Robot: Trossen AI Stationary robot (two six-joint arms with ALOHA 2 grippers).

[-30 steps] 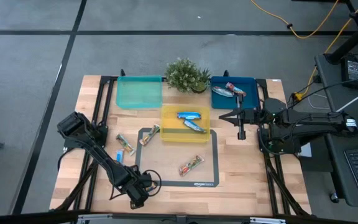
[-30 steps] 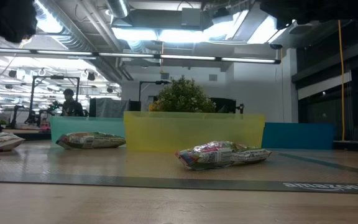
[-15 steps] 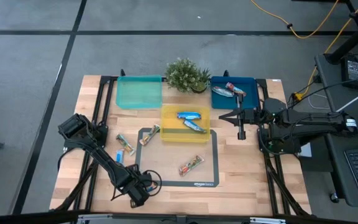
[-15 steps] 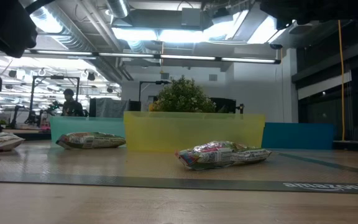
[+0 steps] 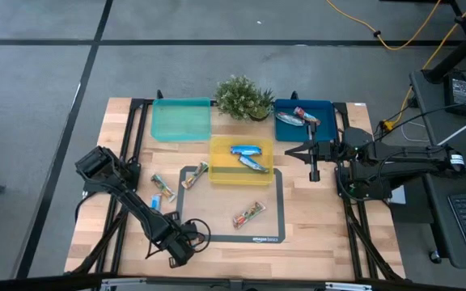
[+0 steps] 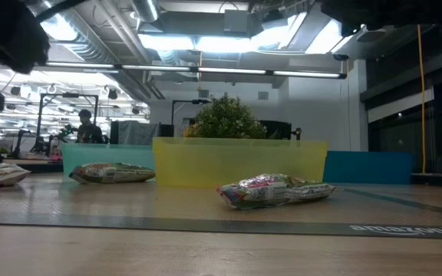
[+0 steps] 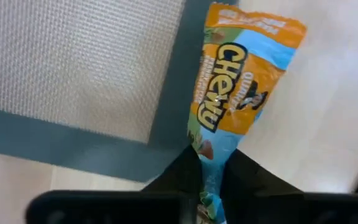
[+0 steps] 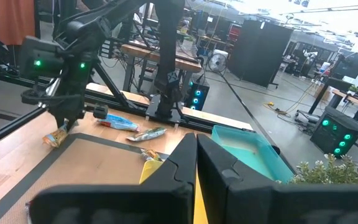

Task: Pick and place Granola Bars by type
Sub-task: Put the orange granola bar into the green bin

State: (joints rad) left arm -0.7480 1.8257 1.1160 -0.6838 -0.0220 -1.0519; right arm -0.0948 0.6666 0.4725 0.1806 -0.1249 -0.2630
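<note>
An orange-and-blue granola bar lies on the wood beside the grey mat's near left corner. My left gripper is shut on it; in the high view the arm hides this bar. Other bars lie loose: one on the mat, one on its left border, and two on the wood. Two blue bars lie in the yellow tray, and two more in the dark blue tray. My right gripper hangs shut and touches nothing, right of the yellow tray. My left gripper pinches the bar's crimped end between its two fingers, which come from above and point down. The rest of the bar stretches away from the fingers over the wood, just outside the mat's border. I cannot tell whether it is lifted.
A teal tray stands at the far left, next to a potted plant. Bare mat lies between the bars. The left arm slants across the table's near left part.
My left gripper has shut on the orange-and-blue bar's end without leaving its place by the mat's corner. In the low view the orange wrapper at the picture's left edge has mostly gone from sight.
</note>
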